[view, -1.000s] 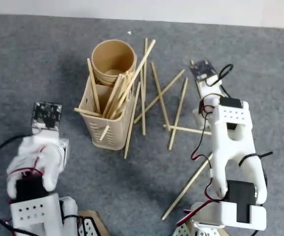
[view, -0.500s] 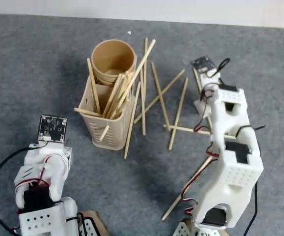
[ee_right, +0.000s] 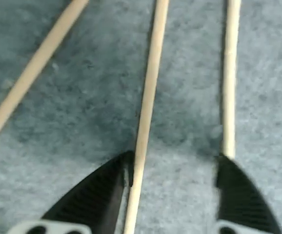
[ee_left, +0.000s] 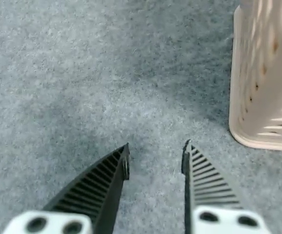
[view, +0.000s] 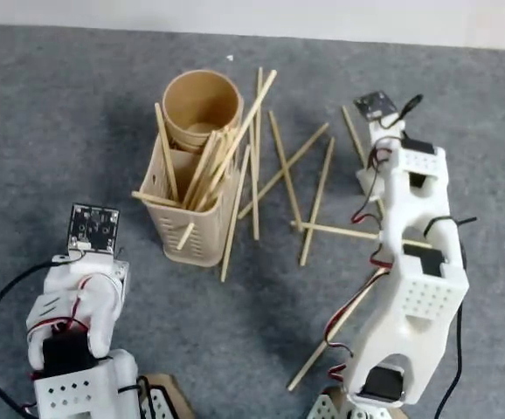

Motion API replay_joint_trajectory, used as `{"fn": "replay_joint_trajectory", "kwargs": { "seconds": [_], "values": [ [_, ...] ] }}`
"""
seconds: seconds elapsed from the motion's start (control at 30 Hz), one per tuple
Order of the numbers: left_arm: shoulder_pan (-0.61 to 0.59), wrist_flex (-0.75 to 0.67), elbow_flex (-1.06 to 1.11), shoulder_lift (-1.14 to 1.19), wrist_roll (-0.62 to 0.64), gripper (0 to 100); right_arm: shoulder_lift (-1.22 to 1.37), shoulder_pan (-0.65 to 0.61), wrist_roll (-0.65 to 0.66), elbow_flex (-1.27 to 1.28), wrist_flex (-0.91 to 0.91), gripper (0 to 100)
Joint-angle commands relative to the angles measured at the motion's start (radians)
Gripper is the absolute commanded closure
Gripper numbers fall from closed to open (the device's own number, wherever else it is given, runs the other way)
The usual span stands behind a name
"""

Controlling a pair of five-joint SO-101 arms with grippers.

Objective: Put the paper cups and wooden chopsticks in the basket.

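Note:
A beige slotted basket (view: 191, 229) stands left of centre with a brown paper cup (view: 202, 103) in its far end and several wooden chopsticks (view: 210, 163) sticking out. More chopsticks (view: 286, 170) lie loose on the grey mat to its right. One long chopstick (view: 333, 330) lies by the right arm's base. My right gripper (ee_right: 175, 161) is open low over the mat. One chopstick (ee_right: 148, 87) touches one fingertip, and another chopstick (ee_right: 230, 73) ends at the other. My left gripper (ee_left: 155, 151) is open over bare mat, with the basket (ee_left: 265, 87) off to one side.
The left arm (view: 76, 297) sits folded at the near left, short of the basket. The right arm (view: 410, 244) stretches along the right side, over some loose chopsticks. A pale strip (view: 322, 17) borders the mat's far edge.
The right arm has stretched farther away and a little right. The left arm came down a little a second ago and has kept still since.

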Motion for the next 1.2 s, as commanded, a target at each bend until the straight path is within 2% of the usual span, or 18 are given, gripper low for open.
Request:
{"fn": "replay_joint_trajectory", "kwargs": {
  "seconds": [0.0,0.33,0.67,0.73,0.87,0.9,0.97,1.07,1.17],
  "values": [
    [-0.008,-0.018,-0.004,-0.004,0.008,80,-0.015,0.03,0.043,-0.044,0.056,64.7],
    [-0.007,-0.018,-0.004,-0.004,0.008,80,-0.087,0.03,0.049,-0.064,0.093,64.7],
    [-0.007,-0.015,-0.004,-0.004,0.008,80,0.176,0.051,0.084,-0.102,0.013,65.1],
    [-0.007,-0.015,-0.004,-0.004,0.008,80,0.183,0.051,0.081,-0.117,0.025,69.8],
    [-0.007,-0.017,-0.004,-0.004,0.008,80,0.18,0.044,0.08,-0.162,0.142,96.8],
    [-0.007,-0.017,-0.004,-0.004,0.008,80,0.18,0.042,0.08,-0.188,0.179,99.8],
    [-0.007,-0.018,-0.004,-0.004,0.008,80,0.182,0.042,0.078,-0.237,0.255,97.4],
    [-0.007,-0.018,-0.004,-0.004,0.008,80,0.174,0.039,0.077,-0.308,0.366,99.3],
    [-0.007,-0.02,-0.004,-0.004,0.009,80,0.133,0.038,-0.023,-0.397,0.456,99.3]
  ]
}}
